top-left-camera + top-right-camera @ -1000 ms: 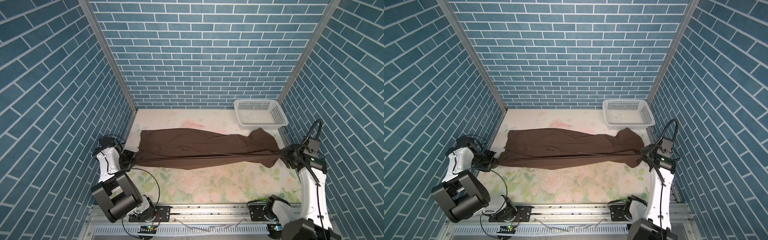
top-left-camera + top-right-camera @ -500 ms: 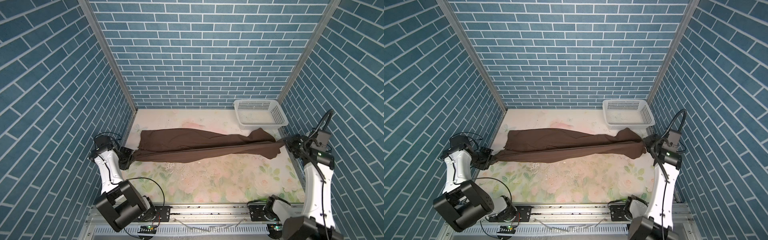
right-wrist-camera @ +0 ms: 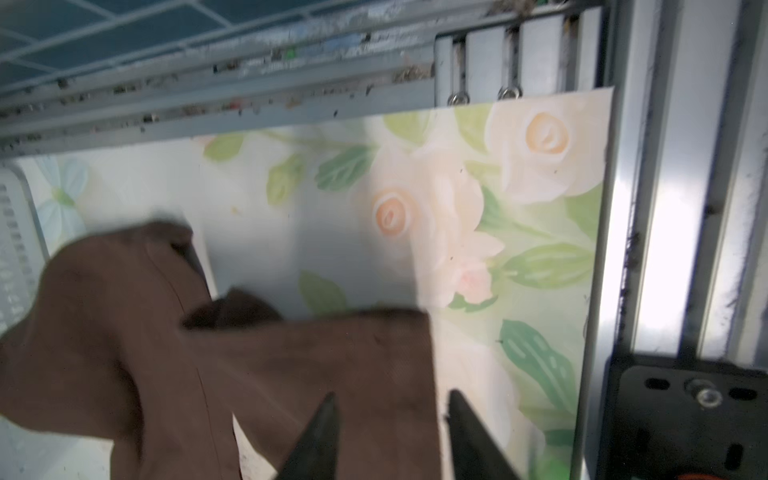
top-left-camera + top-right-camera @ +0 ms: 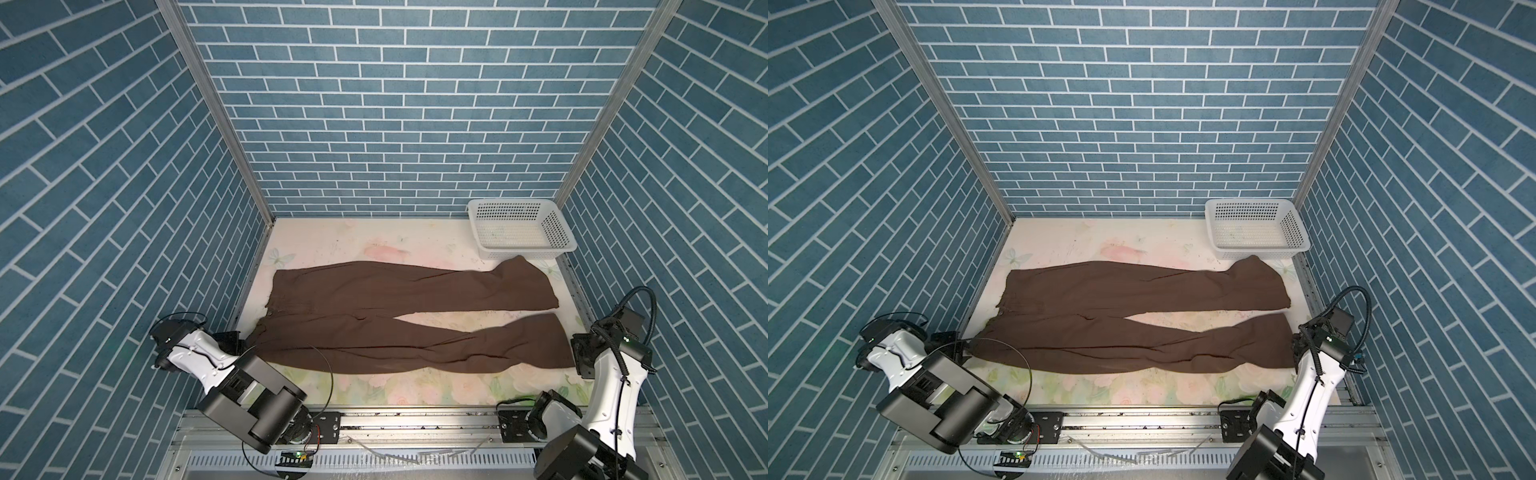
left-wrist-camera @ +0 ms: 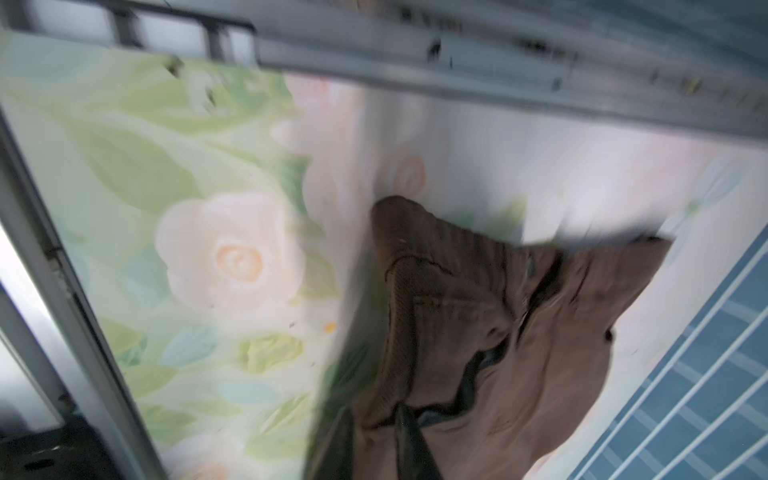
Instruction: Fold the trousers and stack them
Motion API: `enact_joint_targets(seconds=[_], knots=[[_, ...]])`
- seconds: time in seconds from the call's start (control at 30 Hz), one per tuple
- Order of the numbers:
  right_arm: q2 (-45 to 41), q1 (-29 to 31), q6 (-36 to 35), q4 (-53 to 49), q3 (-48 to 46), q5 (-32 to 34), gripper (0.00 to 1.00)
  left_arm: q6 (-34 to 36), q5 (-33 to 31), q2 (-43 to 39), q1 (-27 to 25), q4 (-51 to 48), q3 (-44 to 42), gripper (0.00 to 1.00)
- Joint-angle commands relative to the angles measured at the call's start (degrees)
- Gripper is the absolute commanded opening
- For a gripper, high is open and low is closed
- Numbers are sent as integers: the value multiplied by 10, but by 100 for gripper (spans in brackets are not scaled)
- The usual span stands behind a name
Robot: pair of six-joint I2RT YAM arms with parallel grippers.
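The dark brown trousers [image 4: 374, 291] [image 4: 1121, 291] lie flat across the floral table in both top views. The waist is at the left and the two flared legs run side by side to the right, with a gap between them. My left gripper [image 4: 239, 340] [image 4: 963, 345] sits at the near corner of the waist. In the blurred left wrist view its fingers [image 5: 372, 415] stand a little apart with the waistband [image 5: 478, 311] between them. My right gripper [image 4: 579, 357] [image 4: 1295, 349] is open at the near leg's hem. That hem's edge [image 3: 332, 361] lies between its fingertips [image 3: 391, 395].
A white perforated basket [image 4: 528, 249] [image 4: 1258, 249] stands at the back right corner, and the far leg's hem touches its front. Metal frame rails border the table [image 4: 415, 386] on all sides. Blue brick walls close in the left, right and back.
The trousers were stretched taut between both shut grippers with one leg on the other. The near leg has come forward, so the legs lie apart, and both grippers have opened.
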Motion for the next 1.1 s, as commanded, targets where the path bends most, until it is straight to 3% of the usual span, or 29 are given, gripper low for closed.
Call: enact_joint_targets(seconds=[0.0,0.1,0.17,0.33,0.4,0.53,0.7,0.73,0.77,0.8,1.07], knots=[[0,-5,22,7,32,70,98,9,-28,-5,16,40,12,38],[6,-6,-4,9,55,87,98,9,-29,-13,17,46,16,55],[12,-6,-23,32,61,62,96,12,-33,-24,17,49,15,62],[18,-2,-82,142,18,-73,61,25,-51,-68,4,48,8,62],[24,3,-104,140,12,-93,57,27,-66,-83,-22,48,8,62],[50,26,-179,74,37,9,66,17,-121,-91,-120,54,19,62],[75,50,-195,57,4,12,72,-27,-173,-66,-230,64,49,62],[63,55,-183,72,-16,0,76,-36,-181,-57,-252,66,57,62],[49,58,-173,85,-34,-11,92,-45,-191,-50,-273,67,64,62],[40,59,-166,93,-46,-20,99,-50,-202,-42,-295,69,70,62],[36,68,-148,107,-106,-73,81,-97,-255,49,-431,105,93,57]])
